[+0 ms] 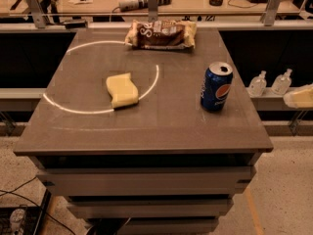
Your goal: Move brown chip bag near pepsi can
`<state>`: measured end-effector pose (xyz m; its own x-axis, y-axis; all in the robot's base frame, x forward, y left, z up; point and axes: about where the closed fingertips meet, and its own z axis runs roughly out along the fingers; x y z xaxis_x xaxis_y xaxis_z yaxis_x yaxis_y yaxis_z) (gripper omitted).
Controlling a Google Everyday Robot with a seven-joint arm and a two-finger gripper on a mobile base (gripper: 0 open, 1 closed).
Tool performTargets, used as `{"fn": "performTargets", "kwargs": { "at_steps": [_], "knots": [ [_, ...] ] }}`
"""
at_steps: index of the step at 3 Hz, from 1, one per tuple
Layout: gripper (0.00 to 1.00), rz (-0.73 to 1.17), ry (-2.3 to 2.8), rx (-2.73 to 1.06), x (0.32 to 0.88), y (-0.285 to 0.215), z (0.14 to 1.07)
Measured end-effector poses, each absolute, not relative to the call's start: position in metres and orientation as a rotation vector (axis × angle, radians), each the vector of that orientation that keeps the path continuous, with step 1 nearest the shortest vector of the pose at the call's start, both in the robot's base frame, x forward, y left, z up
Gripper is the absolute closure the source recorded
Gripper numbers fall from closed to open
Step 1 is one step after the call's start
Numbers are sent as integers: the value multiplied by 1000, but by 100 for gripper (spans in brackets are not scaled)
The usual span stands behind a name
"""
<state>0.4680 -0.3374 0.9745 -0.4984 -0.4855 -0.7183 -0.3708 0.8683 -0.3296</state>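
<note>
sponge (122, 89) on table (146, 131), left of pepsi can (216, 87), apart | brown chip bag (161, 34) flat at far table edge, behind-left of can, well apart | can upright nr right edge | gripper (299, 96) right of can, off table, cut off by frame; state & load: can't tell

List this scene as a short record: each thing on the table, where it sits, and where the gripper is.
table: grey top with a white ring marked on its left half
chip bag: brown, lying flat at the far edge
can: blue Pepsi, upright near the right edge, well apart from the chip bag
sponge: pale yellow, left of centre, inside the ring
gripper: pale shape at the right edge of the view, beside the table, touching nothing on it
task state: chip bag not yet moved near the can
</note>
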Motion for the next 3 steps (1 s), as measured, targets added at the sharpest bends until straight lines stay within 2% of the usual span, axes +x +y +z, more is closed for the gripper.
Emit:
{"fn": "performTargets", "kwargs": {
  "at_steps": [3],
  "knots": [
    [0, -134, 1748, -403, 608, -404, 1067]
  ]
}}
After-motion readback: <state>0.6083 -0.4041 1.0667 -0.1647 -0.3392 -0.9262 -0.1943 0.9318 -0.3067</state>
